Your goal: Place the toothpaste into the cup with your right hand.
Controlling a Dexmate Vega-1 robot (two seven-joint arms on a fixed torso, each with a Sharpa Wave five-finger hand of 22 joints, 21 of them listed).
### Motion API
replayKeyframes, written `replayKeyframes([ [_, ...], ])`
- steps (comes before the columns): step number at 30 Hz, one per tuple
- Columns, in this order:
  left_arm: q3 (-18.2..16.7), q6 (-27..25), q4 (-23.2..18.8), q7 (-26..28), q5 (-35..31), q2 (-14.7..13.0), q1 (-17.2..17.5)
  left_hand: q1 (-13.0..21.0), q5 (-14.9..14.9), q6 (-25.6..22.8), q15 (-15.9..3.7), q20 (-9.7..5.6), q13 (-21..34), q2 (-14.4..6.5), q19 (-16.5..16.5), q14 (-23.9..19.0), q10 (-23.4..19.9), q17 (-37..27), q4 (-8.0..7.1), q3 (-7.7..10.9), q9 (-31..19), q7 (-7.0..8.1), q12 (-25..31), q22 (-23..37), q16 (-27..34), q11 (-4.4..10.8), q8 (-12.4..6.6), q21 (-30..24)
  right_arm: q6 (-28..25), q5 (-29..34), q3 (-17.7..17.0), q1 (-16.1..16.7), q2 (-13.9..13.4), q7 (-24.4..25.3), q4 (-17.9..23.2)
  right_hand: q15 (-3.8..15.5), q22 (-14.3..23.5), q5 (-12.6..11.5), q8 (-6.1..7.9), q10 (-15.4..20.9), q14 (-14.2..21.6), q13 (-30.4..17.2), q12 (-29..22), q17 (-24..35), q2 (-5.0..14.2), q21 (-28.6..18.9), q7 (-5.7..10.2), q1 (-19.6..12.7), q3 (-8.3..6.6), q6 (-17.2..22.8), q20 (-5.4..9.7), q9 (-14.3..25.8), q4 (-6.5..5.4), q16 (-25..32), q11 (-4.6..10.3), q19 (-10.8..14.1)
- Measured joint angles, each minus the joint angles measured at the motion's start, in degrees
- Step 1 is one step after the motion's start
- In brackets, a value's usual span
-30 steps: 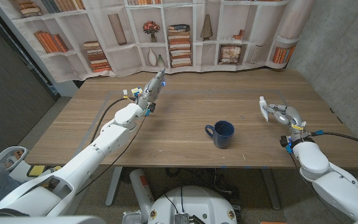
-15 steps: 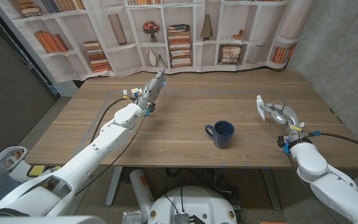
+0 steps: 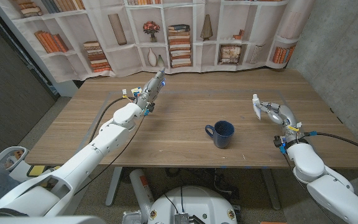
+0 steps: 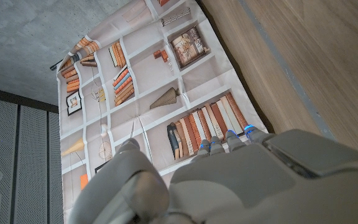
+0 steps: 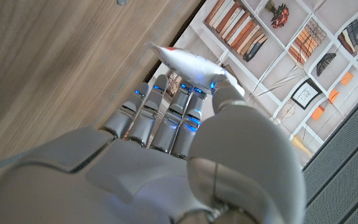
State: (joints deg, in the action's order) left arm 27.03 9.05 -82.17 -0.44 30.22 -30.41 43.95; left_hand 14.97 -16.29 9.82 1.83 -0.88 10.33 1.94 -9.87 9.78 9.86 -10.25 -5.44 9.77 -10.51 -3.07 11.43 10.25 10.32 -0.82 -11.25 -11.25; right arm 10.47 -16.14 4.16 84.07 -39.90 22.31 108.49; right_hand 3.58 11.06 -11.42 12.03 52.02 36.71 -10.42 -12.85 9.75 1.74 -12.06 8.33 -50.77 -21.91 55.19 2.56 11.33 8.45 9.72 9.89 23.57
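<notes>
A wooden worktop (image 3: 185, 127) filled the middle of the head view, with a curtain printed with bookshelves (image 3: 166, 34) hanging behind it across the top of the frame. A dark blue cup (image 3: 221, 133) stood upright a little right of centre, its handle pointing to picture left. At the right of the frame, the right hand (image 3: 279, 114) was raised above the worktop, well apart from the cup, with its fingers (image 3: 271, 111) grasping a white toothpaste tube (image 3: 258, 104). The tube stuck out from the hand toward the upper left, its end tilted upward. In the right wrist view the same tube (image 5: 188, 63) lay across the fingertips (image 5: 166, 87), white with a touch of red near one end, and the thumb pressed against it. At the upper left of centre in the head view, the left hand (image 3: 151, 87) reached toward the far edge of the worktop, its fingers stretched out straight and grasping nothing. The left wrist view showed the palm side of that hand (image 4: 241, 177) with the printed curtain (image 4: 148, 93) beyond it. A grey concrete wall (image 3: 340, 56) stood at the right edge of the head view.
</notes>
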Motion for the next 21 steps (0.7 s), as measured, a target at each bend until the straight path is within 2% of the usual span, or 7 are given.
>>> replayKeyframes([
  [21, 0.0, 0.0, 0.6, -0.1, 0.1, 0.2, 0.0, 0.0, 0.0, 0.0, 0.00, -0.01, 0.0, 0.0, 0.0, 0.0, 0.0, 0.0, 0.11, -0.19, 0.0, 0.00, 0.0, 0.0, 0.0, 0.00, 0.00, 0.0, 4.2, -1.8, 1.1, -0.6, -0.2, -3.8, -0.5, -0.29, 0.0, 0.1, -0.11, 0.2, -2.1, 0.0, 0.2, 0.0, -0.30, 0.0, 0.49, -0.3, 0.01, 0.5, 0.09, 0.3, 0.00, 0.0, 0.77, -0.5],
])
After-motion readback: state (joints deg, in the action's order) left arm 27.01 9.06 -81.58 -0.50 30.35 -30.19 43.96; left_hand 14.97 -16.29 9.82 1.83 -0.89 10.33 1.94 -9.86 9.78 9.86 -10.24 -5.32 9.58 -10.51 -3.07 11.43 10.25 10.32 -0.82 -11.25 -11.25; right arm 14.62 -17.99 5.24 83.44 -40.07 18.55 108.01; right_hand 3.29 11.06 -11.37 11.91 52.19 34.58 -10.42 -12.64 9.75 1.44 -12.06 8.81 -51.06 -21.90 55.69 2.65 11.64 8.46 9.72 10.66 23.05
